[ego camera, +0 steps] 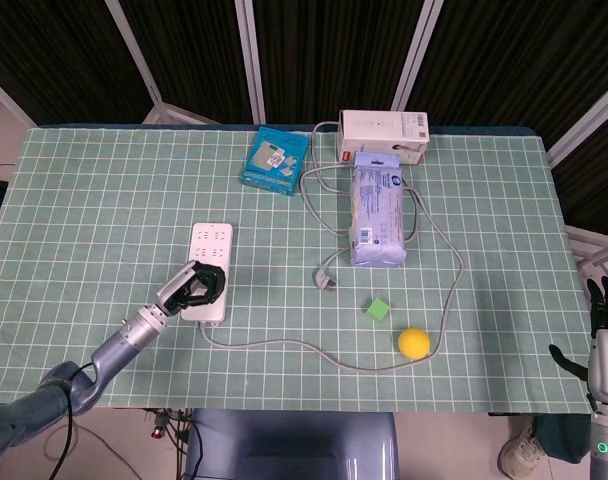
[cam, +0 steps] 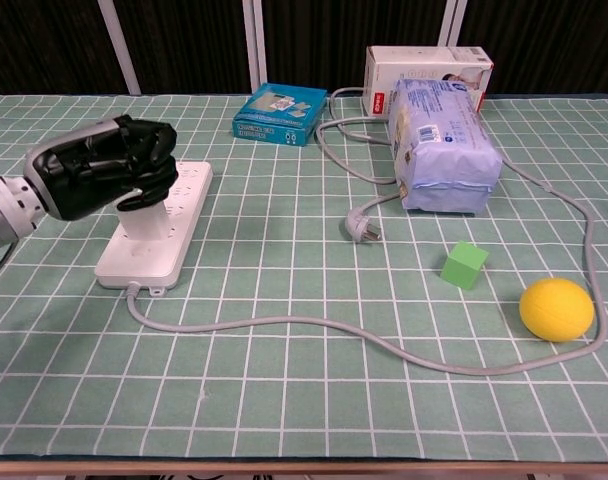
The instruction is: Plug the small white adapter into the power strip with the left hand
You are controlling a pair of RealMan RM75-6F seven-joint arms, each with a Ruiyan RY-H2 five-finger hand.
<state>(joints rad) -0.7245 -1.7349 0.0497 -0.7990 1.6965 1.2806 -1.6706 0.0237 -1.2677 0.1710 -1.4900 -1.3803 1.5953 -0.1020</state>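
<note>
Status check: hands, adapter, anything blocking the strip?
Left robot hand closed around small white adapter, which stands on white power strip. Right robot hand idle off the table edge, open and empty. Nothing blocking the strip.
</note>
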